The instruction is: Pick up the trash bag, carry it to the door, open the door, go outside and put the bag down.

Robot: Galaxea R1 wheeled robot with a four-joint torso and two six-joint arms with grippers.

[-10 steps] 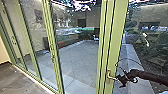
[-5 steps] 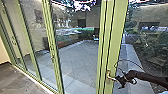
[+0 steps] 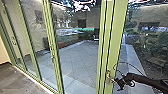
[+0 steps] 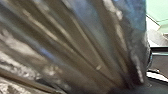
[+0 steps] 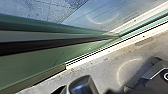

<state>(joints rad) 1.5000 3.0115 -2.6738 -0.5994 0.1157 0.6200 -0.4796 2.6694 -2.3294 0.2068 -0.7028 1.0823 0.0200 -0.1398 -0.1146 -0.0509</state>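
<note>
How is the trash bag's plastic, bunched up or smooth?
Bunched up: in the left wrist view, the trash bag shows long creases drawing together at one end. Whether it's tied, I cannot tell.

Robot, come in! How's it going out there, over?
Right gripper at door handle. Trash bag right up close to left wrist camera. Glass door in the way, looks shut.

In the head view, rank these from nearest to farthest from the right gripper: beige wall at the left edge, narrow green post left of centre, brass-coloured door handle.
1. Door handle: right beside the right gripper, on its left.
2. Green post: farther left.
3. Beige wall: far left.
</note>
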